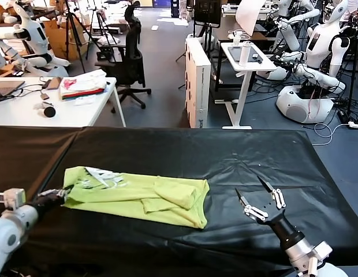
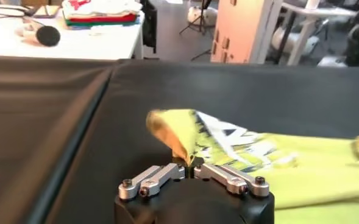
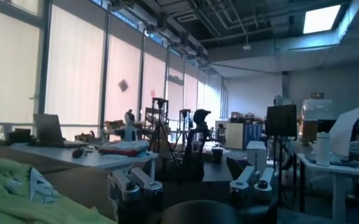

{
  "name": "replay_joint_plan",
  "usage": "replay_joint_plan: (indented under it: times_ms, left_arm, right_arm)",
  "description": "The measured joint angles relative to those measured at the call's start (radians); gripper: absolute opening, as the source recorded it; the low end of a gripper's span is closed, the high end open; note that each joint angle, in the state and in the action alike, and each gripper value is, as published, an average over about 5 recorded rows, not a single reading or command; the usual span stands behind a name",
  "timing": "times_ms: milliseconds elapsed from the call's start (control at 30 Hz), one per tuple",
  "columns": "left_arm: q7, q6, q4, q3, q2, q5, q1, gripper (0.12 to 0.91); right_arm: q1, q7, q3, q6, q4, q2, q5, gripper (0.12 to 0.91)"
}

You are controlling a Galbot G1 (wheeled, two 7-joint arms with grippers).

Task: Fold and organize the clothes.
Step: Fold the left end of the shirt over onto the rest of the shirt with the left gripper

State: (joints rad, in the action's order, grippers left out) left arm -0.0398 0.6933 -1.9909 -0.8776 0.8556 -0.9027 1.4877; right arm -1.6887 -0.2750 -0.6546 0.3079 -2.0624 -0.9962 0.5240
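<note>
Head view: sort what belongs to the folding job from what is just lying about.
Job:
- lime yellow-green cotton T-shirt on the black table
- left hand, pinching its edge
- right hand, open beside it

Lying about:
- white, pink and red fabric pile
- black office chair

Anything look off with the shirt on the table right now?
The T-shirt lies rumpled, its hem end stretched out to the left with the white print facing up. The left pincer is shut on that corner. The right pincer hovers open beside it.
</note>
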Motion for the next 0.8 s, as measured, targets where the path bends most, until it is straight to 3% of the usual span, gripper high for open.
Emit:
replay_joint_plan:
  times_ms: [133, 267, 633, 800]
  left_arm:
    - [0.028, 0.04, -0.073, 0.045, 0.056, -0.138, -0.021, 0.182]
    - [0.043, 0.043, -0.111, 0.122, 0.121, -0.223, -0.054, 0.182]
    - [0.045, 0.043, -0.093, 0.413, 0.271, -0.194, -0.174, 0.182]
    - [0.058, 0.043, -0.086, 0.497, 0.317, -0.183, -0.207, 0.182]
  right_arm:
    - [-0.024, 0.008, -0.035, 0.0, -0.001, -0.011, 0.003, 0.907]
    - [-0.048, 0.008, -0.071, 0.004, 0.003, -0.029, -0.011, 0.907]
    - [-0.124, 0.006, -0.147, 0.024, 0.016, -0.115, -0.073, 0.907]
    - [-0.124, 0.003, -0.149, 0.026, 0.027, -0.128, -0.08, 0.907]
